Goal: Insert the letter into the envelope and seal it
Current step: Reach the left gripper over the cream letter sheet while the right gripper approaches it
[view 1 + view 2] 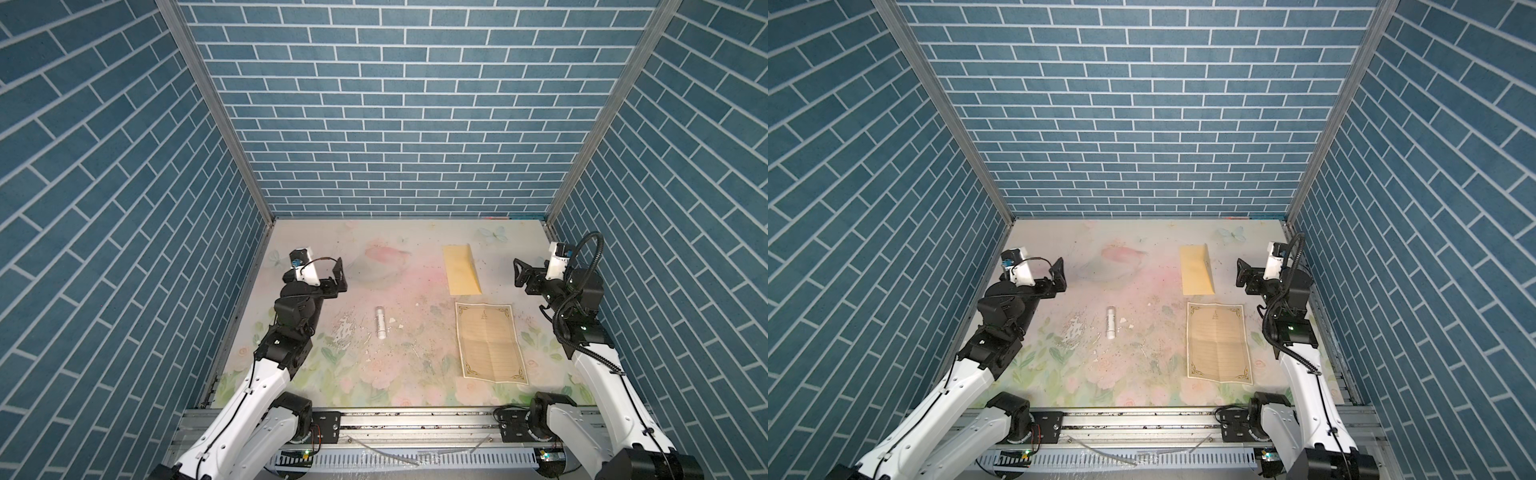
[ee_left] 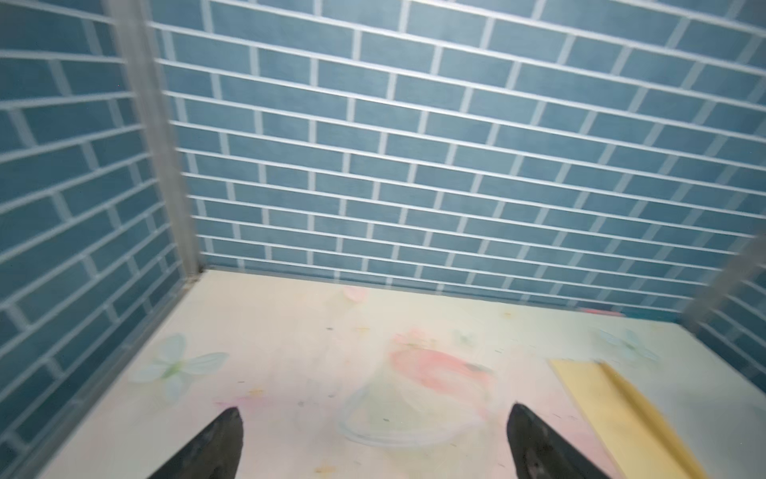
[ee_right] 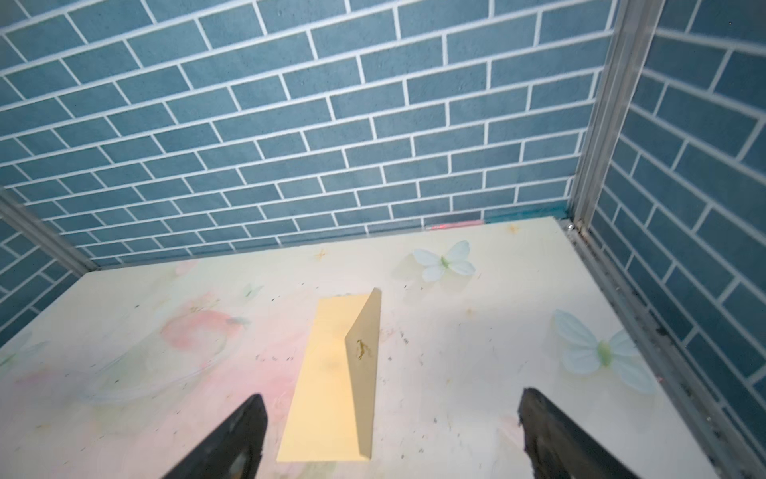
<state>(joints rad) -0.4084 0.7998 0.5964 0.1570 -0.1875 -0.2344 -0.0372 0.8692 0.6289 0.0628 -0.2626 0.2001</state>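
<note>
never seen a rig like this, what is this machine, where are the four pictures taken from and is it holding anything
It is a robot with two arms, each ending in a gripper. Two pictures look down from an overhead camera pair; the other two come from cameras on the wrists. On the flowered table lie a yellow envelope with its flap raised, a bordered tan letter just nearer the robot, and a small silvery cylinder further left. The left gripper and right gripper are open, holding nothing.

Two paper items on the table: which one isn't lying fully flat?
The plain yellow envelope: its flap stands raised along one long edge. The bordered tan letter lies flat.
</note>
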